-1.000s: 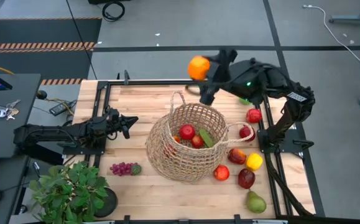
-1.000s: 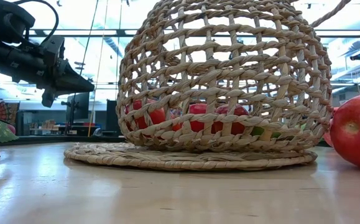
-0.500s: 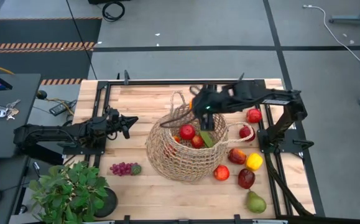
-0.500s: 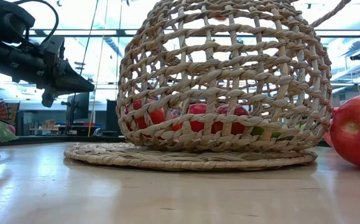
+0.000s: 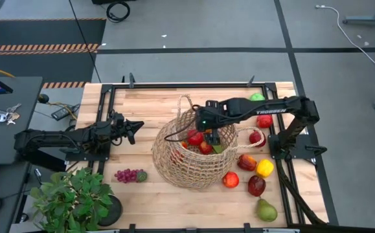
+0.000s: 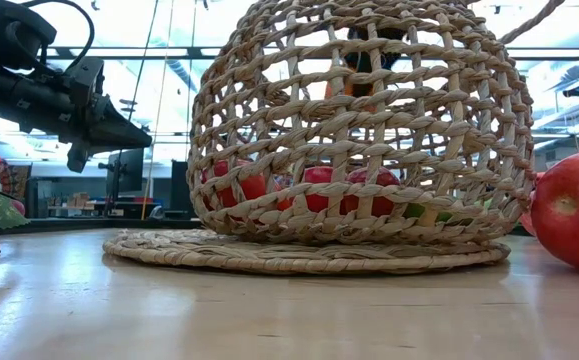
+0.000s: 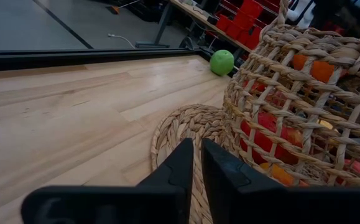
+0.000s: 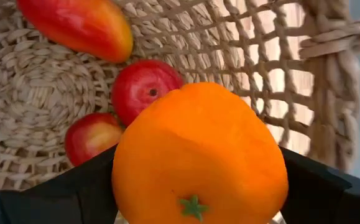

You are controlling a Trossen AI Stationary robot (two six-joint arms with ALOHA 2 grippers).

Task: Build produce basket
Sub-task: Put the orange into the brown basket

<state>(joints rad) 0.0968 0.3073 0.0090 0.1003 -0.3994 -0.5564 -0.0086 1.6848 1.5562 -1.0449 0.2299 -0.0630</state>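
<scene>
The tan straw basket stands mid-table on its round woven base. Inside it lie red apples and a red-yellow fruit. My right gripper reaches down into the basket's mouth, shut on an orange. The orange also shows through the weave. My left gripper waits shut left of the basket, its fingertips level well above the table. My right gripper pinches the orange between its two fingers, one on each opposite side. It comes from above, slanting steeply down. The orange hangs clear in the basket's upper half above the apples, its green stem mark toward the wrist.
Right of the basket lie red apples, a yellow pepper, a dark red fruit and a pear. A green apple sits at the far right. Purple grapes and a potted plant are near left.
My right gripper has come down from high over the table's far edge, tipping from near level to steeply down. It has carried the orange into the basket's mouth. The fingers stay on the orange.
</scene>
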